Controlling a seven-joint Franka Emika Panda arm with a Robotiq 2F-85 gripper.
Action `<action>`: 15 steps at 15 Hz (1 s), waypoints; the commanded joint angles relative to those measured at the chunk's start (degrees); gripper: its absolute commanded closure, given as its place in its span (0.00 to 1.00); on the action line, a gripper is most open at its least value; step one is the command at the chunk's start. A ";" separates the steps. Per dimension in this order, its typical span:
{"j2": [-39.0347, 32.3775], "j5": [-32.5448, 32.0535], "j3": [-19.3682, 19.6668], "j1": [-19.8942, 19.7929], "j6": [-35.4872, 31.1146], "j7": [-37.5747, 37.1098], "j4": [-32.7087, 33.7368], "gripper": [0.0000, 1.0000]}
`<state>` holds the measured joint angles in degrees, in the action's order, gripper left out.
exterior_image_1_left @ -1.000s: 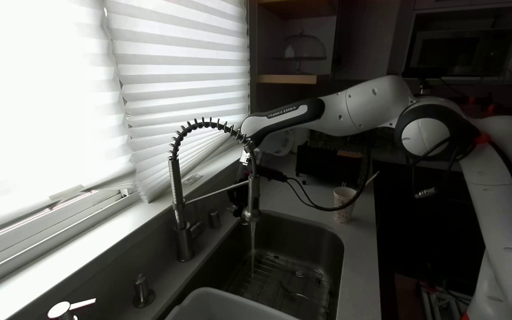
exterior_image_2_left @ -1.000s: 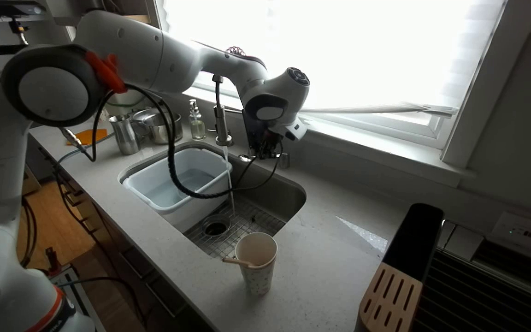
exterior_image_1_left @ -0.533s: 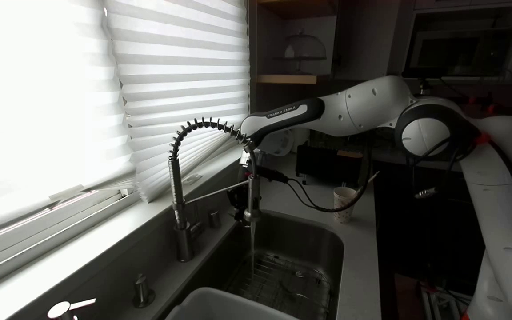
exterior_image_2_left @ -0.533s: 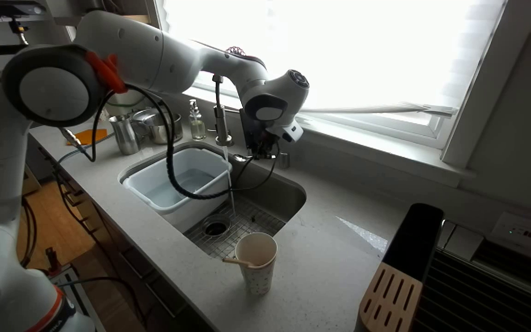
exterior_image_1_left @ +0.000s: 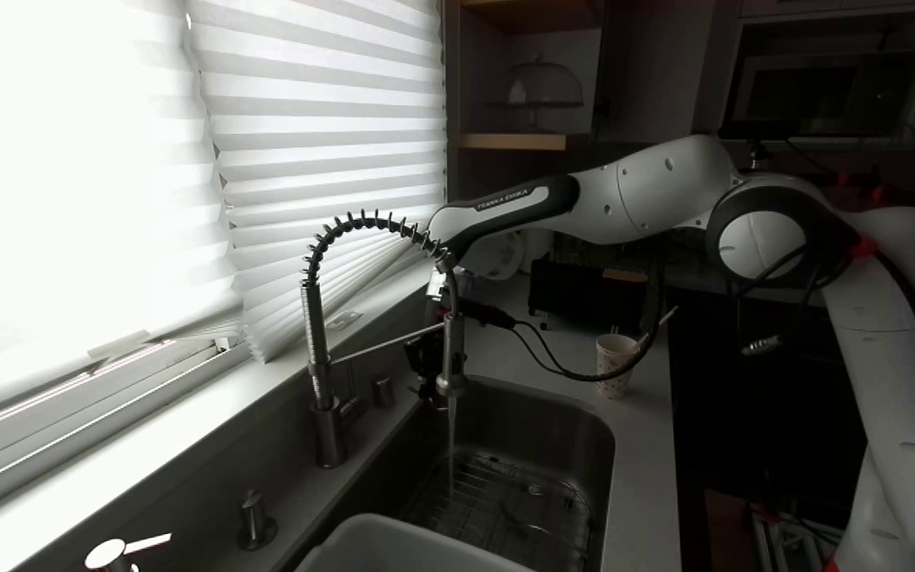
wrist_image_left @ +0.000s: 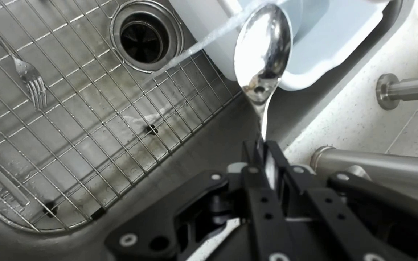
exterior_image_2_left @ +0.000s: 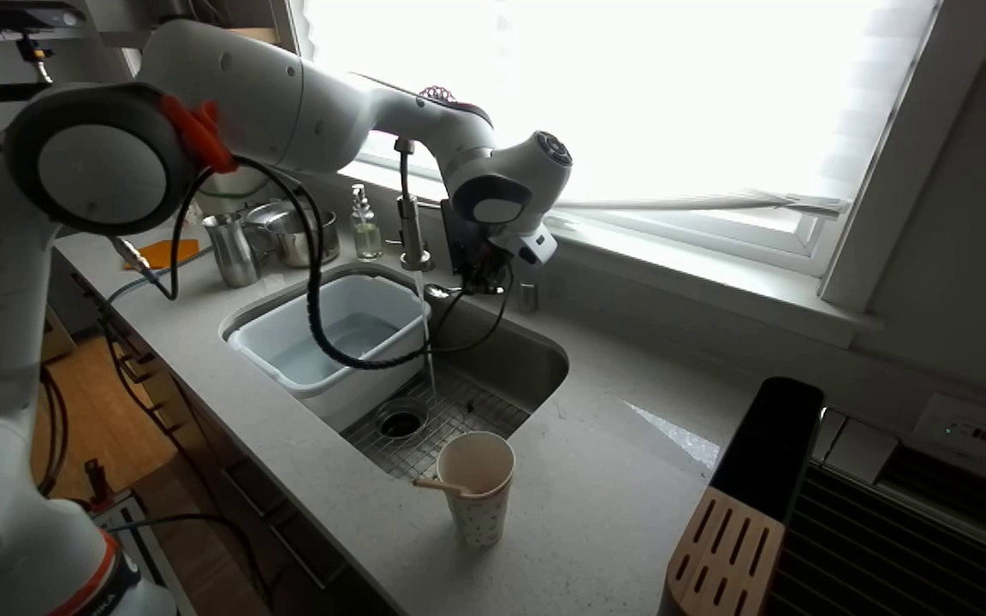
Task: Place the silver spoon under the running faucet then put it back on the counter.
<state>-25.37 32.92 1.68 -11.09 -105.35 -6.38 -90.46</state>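
Note:
The silver spoon (wrist_image_left: 263, 50) shows in the wrist view, bowl pointing away from my gripper (wrist_image_left: 261, 146). The fingers are shut on its handle. In an exterior view the spoon (exterior_image_2_left: 437, 292) sticks out from the gripper (exterior_image_2_left: 480, 287) toward the water stream (exterior_image_2_left: 426, 334), above the sink (exterior_image_2_left: 536, 368). The faucet head (exterior_image_2_left: 412, 244) is running, and also shows in an exterior view (exterior_image_1_left: 451, 357). In the wrist view the stream (wrist_image_left: 201, 43) passes right by the spoon's tip; I cannot tell whether it touches. The counter (exterior_image_2_left: 587, 513) surrounds the sink.
A white tub (exterior_image_2_left: 356, 393) stands in the sink beside the stream. A fork (wrist_image_left: 31, 79) lies on the sink rack near the drain (wrist_image_left: 142, 40). Metal fixtures (wrist_image_left: 368, 170) stand behind the sink. A paper cup (exterior_image_2_left: 480, 505) stands on the counter.
My gripper has moved slightly with the spoon toward the faucet, bringing the spoon's tip closer to the water stream. The grip on the spoon looks unchanged.

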 commanded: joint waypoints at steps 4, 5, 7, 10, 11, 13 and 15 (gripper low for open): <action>0.14 2.22 -0.11 0.11 1.75 -0.31 -0.81 0.98; 0.14 2.34 -0.13 0.14 1.92 -0.23 -0.87 0.98; 0.09 2.65 -0.14 0.19 2.43 -0.20 -0.86 0.98; -0.03 2.93 -0.10 0.31 2.65 -0.21 -0.82 0.98; -0.06 2.86 -0.07 0.36 2.75 -0.24 -0.81 0.98; -0.17 1.97 0.28 0.69 3.03 -1.38 -0.73 0.98; -0.39 0.93 0.73 1.02 3.97 -3.81 -0.49 0.98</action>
<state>-25.64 34.33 1.42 -10.72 -103.21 -7.26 -90.73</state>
